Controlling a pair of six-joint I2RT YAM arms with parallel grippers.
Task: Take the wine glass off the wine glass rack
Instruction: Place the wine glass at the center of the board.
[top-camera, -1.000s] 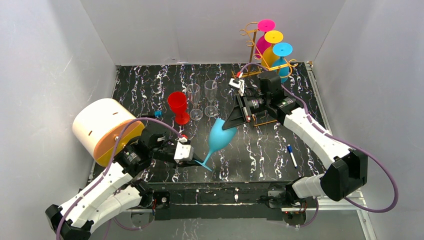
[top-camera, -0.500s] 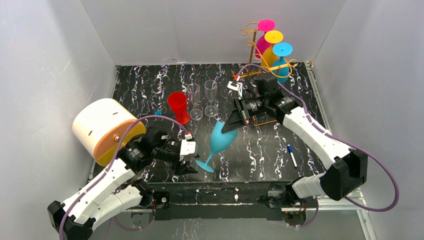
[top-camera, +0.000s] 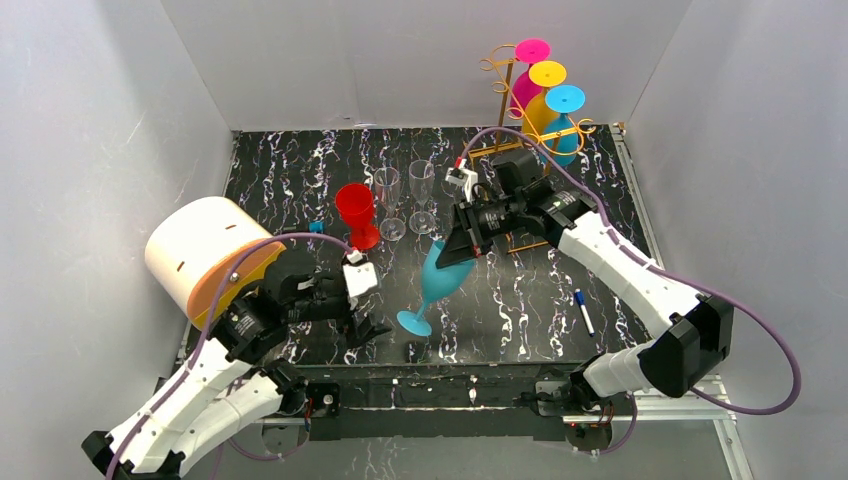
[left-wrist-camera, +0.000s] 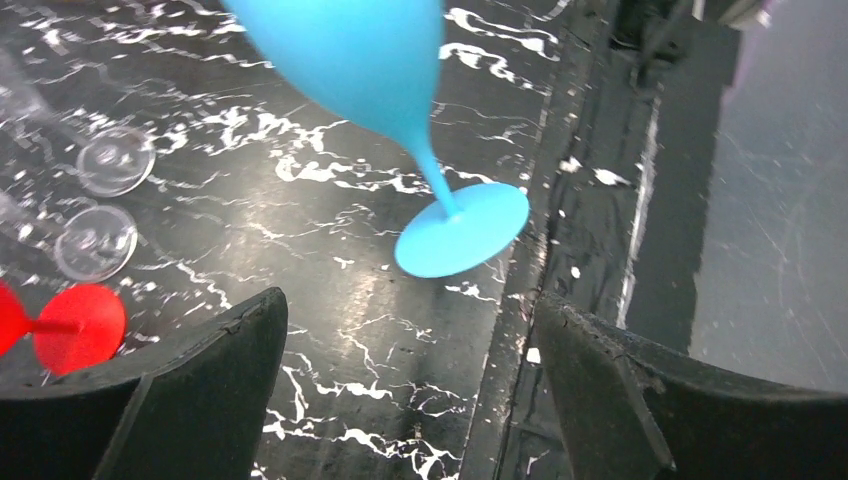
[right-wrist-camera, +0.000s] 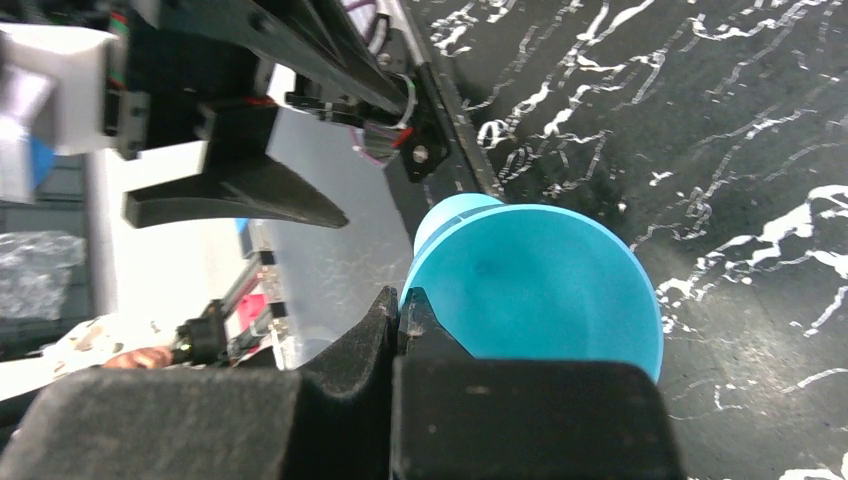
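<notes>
A teal wine glass (top-camera: 440, 272) hangs tilted over the middle of the table, bowl up and to the right, foot (top-camera: 413, 322) low near the front. My right gripper (top-camera: 455, 248) is shut on the bowl's rim; in the right wrist view the fingertips (right-wrist-camera: 402, 297) pinch the thin wall of the glass (right-wrist-camera: 535, 290). My left gripper (top-camera: 365, 330) stands open just left of the foot, apart from it. The left wrist view shows the foot (left-wrist-camera: 462, 230) beyond the wide-spread gripper (left-wrist-camera: 410, 300). The gold wine glass rack (top-camera: 505, 75) stands at the back right.
Pink (top-camera: 525, 85), yellow (top-camera: 545, 100) and blue (top-camera: 565, 120) glasses hang upside down on the rack. A red goblet (top-camera: 355, 212) and two clear flutes (top-camera: 388, 200) (top-camera: 422, 195) stand mid-table. A white and orange cylinder (top-camera: 205, 260) lies at the left, a pen (top-camera: 584, 312) at the right.
My left gripper has opened, let go of the teal glass's foot and drawn back to the left. The right arm has shifted slightly left, still holding the glass by its rim.
</notes>
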